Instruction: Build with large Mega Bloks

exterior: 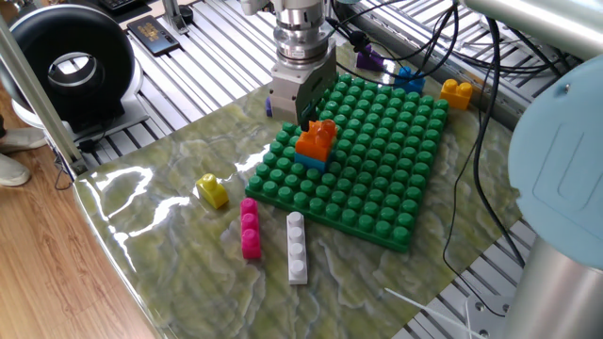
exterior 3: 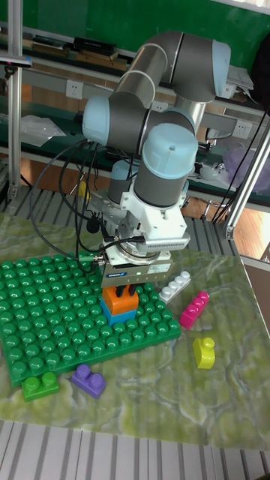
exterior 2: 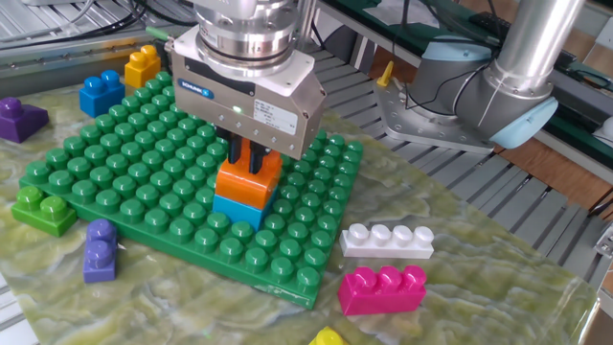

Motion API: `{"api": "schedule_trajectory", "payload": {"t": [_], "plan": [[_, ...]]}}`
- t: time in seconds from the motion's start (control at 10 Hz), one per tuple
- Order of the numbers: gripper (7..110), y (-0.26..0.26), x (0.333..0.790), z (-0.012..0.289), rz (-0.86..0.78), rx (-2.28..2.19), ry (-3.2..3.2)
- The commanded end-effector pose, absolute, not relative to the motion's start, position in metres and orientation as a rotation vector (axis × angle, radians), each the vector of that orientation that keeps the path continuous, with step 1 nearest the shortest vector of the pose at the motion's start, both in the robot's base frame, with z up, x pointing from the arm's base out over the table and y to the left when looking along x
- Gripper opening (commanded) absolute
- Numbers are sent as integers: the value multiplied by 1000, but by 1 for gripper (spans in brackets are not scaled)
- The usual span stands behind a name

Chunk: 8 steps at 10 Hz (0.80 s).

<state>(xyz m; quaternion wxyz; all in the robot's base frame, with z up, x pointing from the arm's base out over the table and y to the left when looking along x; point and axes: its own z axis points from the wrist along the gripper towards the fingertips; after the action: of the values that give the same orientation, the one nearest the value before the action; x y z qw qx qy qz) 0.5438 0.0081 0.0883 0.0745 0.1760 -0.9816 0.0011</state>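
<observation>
The gripper point(exterior 2: 251, 161) is pinching the top stud of an orange brick point(exterior 2: 248, 179) sitting on a blue brick point(exterior 2: 236, 210) on the green baseplate point(exterior 2: 144, 158), apparently seating it; next, letting go and lifting straight up.

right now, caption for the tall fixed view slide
Robot hand poised over an orange block stacked on a blue block on the green baseplate.

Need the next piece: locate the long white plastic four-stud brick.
The long white plastic four-stud brick lies on the mat just off the green baseplate, beside the pink brick.
</observation>
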Motion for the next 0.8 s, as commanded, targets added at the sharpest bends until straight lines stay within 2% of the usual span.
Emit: {"api": "schedule_trajectory", "payload": {"t": [0.0, 0.7], "plan": [[22, 13, 542, 85, -10, 522, -2945], [22, 14, 539, 83, -36, 520, -2938]]}}
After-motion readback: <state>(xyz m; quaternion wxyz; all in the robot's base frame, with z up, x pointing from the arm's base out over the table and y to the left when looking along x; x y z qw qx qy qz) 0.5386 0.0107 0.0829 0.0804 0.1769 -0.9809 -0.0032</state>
